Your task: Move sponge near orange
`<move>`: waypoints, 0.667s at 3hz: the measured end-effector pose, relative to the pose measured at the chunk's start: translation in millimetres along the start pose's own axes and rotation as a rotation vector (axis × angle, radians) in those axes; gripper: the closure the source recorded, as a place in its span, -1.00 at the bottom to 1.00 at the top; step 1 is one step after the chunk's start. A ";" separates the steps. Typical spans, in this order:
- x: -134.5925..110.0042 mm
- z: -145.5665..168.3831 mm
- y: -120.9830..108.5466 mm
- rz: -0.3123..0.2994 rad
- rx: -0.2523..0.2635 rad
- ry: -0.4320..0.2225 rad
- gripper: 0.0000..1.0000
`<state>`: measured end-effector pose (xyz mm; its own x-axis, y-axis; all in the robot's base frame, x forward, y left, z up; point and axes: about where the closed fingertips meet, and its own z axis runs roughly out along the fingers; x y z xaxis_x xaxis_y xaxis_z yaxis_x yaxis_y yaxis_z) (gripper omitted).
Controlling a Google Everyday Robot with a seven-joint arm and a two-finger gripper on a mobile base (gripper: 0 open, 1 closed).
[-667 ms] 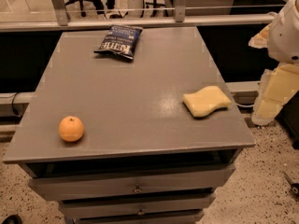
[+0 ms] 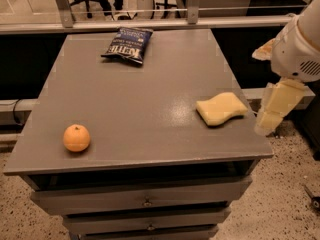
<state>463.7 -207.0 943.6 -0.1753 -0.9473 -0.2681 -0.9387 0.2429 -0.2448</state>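
Observation:
The pale yellow sponge (image 2: 221, 109) lies flat near the right edge of the grey table (image 2: 145, 94). The orange (image 2: 76, 138) sits near the front left corner, far from the sponge. My gripper (image 2: 275, 108) hangs just off the table's right edge, beside the sponge and to its right, a little apart from it. It holds nothing that I can see.
A dark blue chip bag (image 2: 128, 44) lies at the back middle of the table. Drawers (image 2: 145, 202) sit below the tabletop. A rail (image 2: 150, 21) and glass wall run behind the table, with chairs beyond.
The arm and gripper have shifted slightly left, closer to the table's right edge. Sponge, orange and chip bag have not moved.

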 end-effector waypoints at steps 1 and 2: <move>-4.4 29.0 -15.3 -0.068 0.010 -0.054 -1.00; -14.4 56.9 -20.1 -0.150 -0.027 -0.102 -1.00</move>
<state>502.0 -186.3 899.3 -0.0030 -0.9460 -0.3243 -0.9599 0.0937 -0.2644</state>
